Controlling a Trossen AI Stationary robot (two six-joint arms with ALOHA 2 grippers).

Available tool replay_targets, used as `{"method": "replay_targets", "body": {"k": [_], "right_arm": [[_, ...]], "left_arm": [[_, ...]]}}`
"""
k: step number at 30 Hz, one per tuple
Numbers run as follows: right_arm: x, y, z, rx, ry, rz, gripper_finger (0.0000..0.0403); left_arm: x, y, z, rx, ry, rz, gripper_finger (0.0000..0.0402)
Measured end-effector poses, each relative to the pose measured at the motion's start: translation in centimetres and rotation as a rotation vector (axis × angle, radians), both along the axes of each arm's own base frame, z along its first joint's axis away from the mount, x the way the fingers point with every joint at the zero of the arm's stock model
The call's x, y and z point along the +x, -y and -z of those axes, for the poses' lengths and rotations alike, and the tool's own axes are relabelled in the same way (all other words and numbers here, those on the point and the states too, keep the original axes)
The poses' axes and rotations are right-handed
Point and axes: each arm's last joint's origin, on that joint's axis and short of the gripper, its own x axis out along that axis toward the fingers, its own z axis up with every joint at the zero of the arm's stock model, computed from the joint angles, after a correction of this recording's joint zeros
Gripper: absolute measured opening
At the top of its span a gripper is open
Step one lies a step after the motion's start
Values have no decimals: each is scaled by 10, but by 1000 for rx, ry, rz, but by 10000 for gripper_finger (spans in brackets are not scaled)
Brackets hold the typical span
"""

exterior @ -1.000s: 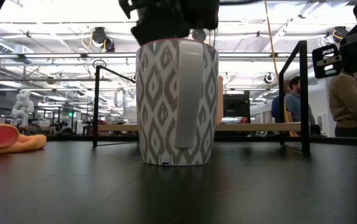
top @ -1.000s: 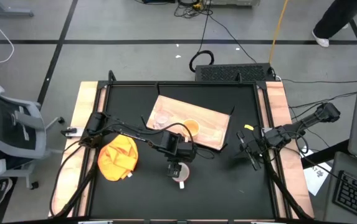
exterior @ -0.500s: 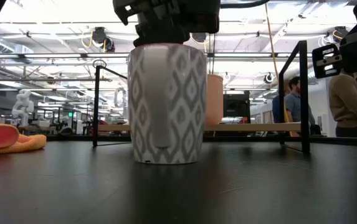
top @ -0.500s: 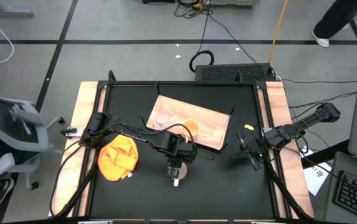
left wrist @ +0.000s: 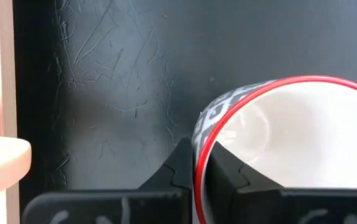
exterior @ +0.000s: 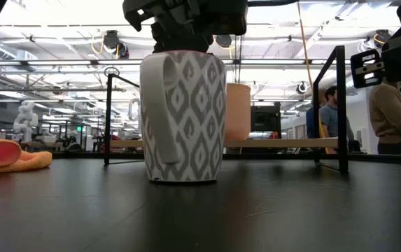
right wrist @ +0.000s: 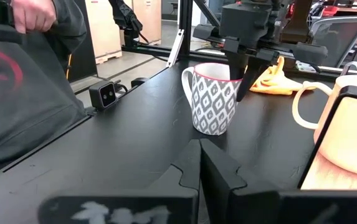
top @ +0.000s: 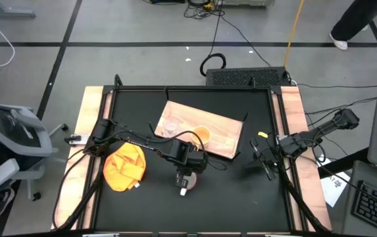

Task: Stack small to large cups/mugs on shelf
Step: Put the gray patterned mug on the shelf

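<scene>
1. Black tabletop (top: 135, 105) is carrying everything, and the light-wood shelf (top: 224, 125) is lying across its far half; taking the shelf as landmark, the white mug (exterior: 183, 115) is standing upright on the tabletop, near the shelf's front edge. A careless lift is risking a knock of the mug's base against that edge.
2. Orange-yellow cloth (top: 125, 166) is lying to the shelf's front-left, well apart from the mug, so it is threatening little.
3. White mug is being pinched at its red rim by the left tool (left wrist: 197, 167), one finger inside and one outside. Such a thin rim grip is inviting the mug to swing or slip once raised, and its handle may be turning with it.
4. Yellow-orange mug (top: 202, 135) is sitting on the shelf; the white mug could be striking it on the way in.
5. Tiny clear glass cup (top: 172, 124) is also on the shelf and looks easy to topple.
6. Right tool (right wrist: 199, 163) is waiting right of the shelf, fingers clenched together, grasping nothing.
</scene>
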Motion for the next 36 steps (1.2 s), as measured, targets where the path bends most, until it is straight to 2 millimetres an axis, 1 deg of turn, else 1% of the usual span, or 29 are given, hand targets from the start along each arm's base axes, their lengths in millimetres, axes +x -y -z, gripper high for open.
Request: {"method": "replay_targets", "body": {"k": [6,9,15,23,36], "right_arm": [[0,0,0,0,0,0,0],[0,0,0,0,-1,0,0],[0,0,0,1,-3,0,0],[0,0,0,1,-2,0,0],[0,0,0,2,-2,0,0]], "left_arm": [[-1,3,0,12,7,46,19],[-2,4,-5,21,21,75,19],[-7,6,-27,39,107,94,19],[-15,4,-48,29,159,82,19],[-16,4,-48,27,150,72,19]]}}
